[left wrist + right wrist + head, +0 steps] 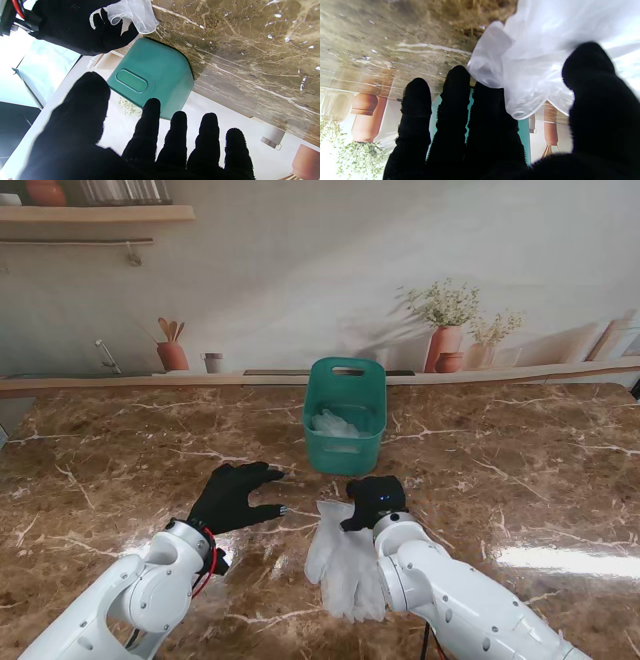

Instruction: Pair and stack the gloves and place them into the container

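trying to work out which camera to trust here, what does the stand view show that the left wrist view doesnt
Only the stand view: gloves already lying inside the green container, the full white glove pile on the table, and the left hand spread flat from above.

Only the left wrist view: the container's outer wall with its handle recess, seen side on.

Both: the right hand on the far end of the white gloves, and the left hand's fingers apart, holding nothing.

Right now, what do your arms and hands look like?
My arms are smooth, rounded white shells. The left hand and right hand both wear fuzzy black gloves over five fingers. Red and black cables loop at my left wrist.
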Motion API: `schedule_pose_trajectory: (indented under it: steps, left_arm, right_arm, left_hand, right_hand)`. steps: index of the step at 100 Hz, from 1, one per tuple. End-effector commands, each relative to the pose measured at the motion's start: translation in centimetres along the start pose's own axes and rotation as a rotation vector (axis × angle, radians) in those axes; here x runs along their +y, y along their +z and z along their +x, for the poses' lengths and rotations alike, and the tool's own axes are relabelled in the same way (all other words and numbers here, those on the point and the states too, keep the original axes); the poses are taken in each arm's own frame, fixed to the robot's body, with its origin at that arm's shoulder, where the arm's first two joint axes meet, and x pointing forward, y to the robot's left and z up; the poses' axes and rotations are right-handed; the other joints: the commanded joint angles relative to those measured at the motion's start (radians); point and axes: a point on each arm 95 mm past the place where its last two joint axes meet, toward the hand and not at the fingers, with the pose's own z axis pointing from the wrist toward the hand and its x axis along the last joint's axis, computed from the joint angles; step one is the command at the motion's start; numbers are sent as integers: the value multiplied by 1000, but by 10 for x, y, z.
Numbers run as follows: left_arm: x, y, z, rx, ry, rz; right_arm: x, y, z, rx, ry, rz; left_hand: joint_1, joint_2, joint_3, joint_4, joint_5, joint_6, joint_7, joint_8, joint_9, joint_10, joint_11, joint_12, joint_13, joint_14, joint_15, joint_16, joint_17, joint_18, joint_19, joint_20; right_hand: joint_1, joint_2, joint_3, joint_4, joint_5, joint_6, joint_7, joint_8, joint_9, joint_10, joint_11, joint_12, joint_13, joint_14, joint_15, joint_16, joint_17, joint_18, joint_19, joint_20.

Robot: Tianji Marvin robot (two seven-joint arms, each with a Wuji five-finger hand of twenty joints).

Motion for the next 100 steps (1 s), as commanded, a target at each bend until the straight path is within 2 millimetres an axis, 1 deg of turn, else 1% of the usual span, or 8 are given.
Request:
schedule_pose_trajectory:
  steps: [1, 5, 6, 9, 17, 29, 51, 100]
  left_arm:
    - [2, -2, -1, 1, -3, 13]
    - [1, -2, -1, 1, -4, 18]
    - [1, -2, -1, 1, -5, 19]
    - [1, -2, -1, 1, -5, 21]
    - [0, -3, -2, -1, -5, 26]
    - [-1, -3, -4, -4, -11, 32]
    - [-2, -4, -6, -1, -9, 36]
    - [-3, -3, -13, -4, -9, 62]
  right_arm:
    - [-19, -6, 2, -3, 6, 30]
    - [-21, -6, 3, -3, 14, 9]
    - [-21, -6, 3, -3, 17, 3]
    - [-22, -6, 3, 4, 24, -15]
    - [-21, -7, 3, 23, 38, -53]
    - [-17, -9, 1, 32, 123, -89]
    - [-4, -4, -10, 2, 252, -208]
    - [10, -8, -47, 52, 407, -396]
  left_hand:
    - [10, 38, -32, 22, 17, -32, 16, 14, 19, -35, -23, -15, -12, -53, -29, -15, -15, 1, -40, 18]
    - [11, 39, -33, 22, 22, -36, 19, 17, 23, -43, -22, -15, -11, -55, -29, -15, -15, 1, -41, 20]
    - [11, 39, -33, 22, 24, -37, 20, 17, 24, -46, -22, -15, -10, -55, -29, -15, -15, 1, -41, 20]
    - [11, 40, -34, 22, 29, -40, 24, 19, 25, -51, -22, -15, -10, -54, -30, -15, -15, 1, -42, 21]
    - [12, 48, -37, 22, 49, -54, 38, 27, 29, -53, -21, -14, -14, -56, -32, -17, -15, 3, -46, 22]
    - [17, 53, -41, 22, 58, -60, 48, 36, 37, -56, -21, -14, -6, -57, -30, -16, -15, 5, -50, 24]
    - [19, 57, -50, 23, 57, -64, 51, 42, 41, -47, -22, -14, -2, -62, -30, -16, -18, 8, -60, 24]
    - [29, 66, -65, 25, 56, -66, 50, 48, 46, -47, -23, -14, 3, -73, -33, -16, -20, 6, -81, 31]
  right_hand:
    - [138, -51, -50, -34, 134, -158, 224, 89, -4, -35, 17, 70, -74, -15, 17, 32, -45, 6, 3, 38]
    - [104, -161, 140, -102, 147, -202, 296, 113, -43, -29, -15, 70, -128, -12, -12, 24, -74, -3, -18, 43]
    - [56, -253, 321, -169, 170, -224, 344, 119, -86, -19, -58, 49, -171, -7, -45, 9, -93, -10, -36, 44]
    - [25, -319, 476, -234, 196, -269, 417, 109, -161, 5, -160, -30, -248, -2, -132, -47, -121, -25, -61, 43]
    - [28, -328, 543, -257, 226, -309, 427, 176, -209, 49, -344, -252, -272, 19, -323, -214, -118, -21, -85, 36]
    - [82, -309, 553, -235, 214, -298, 418, 229, -8, 72, -416, -466, 50, 51, -394, -314, 58, 19, -36, 1]
    - [109, -292, 535, -221, 210, -254, 443, 166, 251, 23, -343, -312, 278, 20, -253, -219, 212, 6, 120, -26]
    - [135, -302, 531, -211, 222, -275, 459, 155, 280, 5, -265, -229, 280, 1, -129, -133, 205, -17, 165, -26]
